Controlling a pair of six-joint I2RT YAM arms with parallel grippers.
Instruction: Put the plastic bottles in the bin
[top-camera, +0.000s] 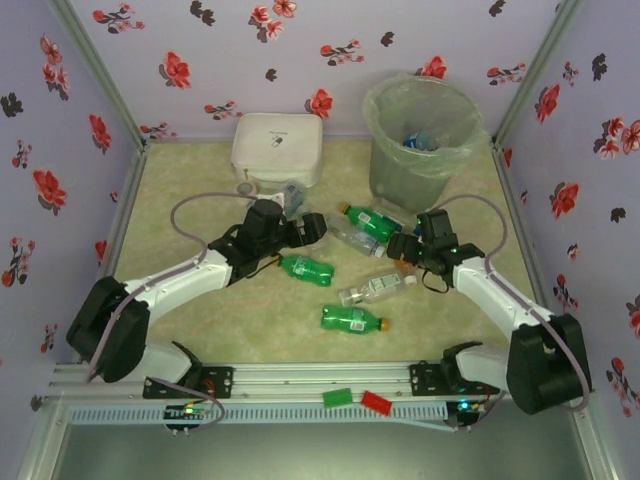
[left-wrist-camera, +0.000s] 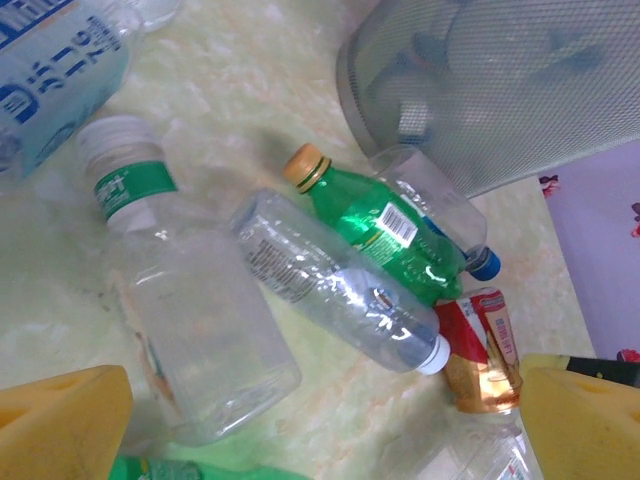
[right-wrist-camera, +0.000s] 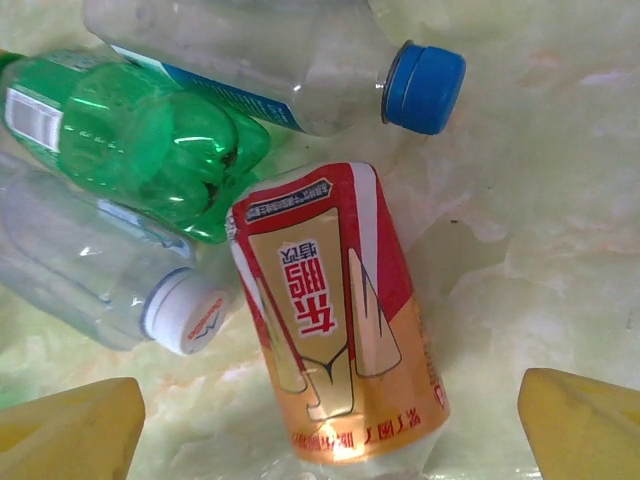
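Bottles (top-camera: 306, 268) are scattered on the tabletop (top-camera: 190, 170) around both end effectors. A red-gold can (right-wrist-camera: 335, 320) is seen lying between the spread fingers of the right end effector (right-wrist-camera: 325, 430). The left end effector (left-wrist-camera: 320, 420) is also held spread, with a clear bottle (left-wrist-camera: 200, 330) just ahead of one finger. The bin (top-camera: 400, 180) is seen beyond the right one.

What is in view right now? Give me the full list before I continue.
Green bottles: three, green, lying mid-table.
Clear bottles: at least four, blue or white caps, lying between the arms.
Red-and-gold container: one, lying among the bottles, right of centre.
Bin: one, grey-green, bag-lined, far right, bottles inside.
White box: one, far centre.
Green block: one, front rail.
Red block: one, front rail.
Left gripper: yellow fingers, open, above clear bottles.
Right gripper: yellow fingers, open.
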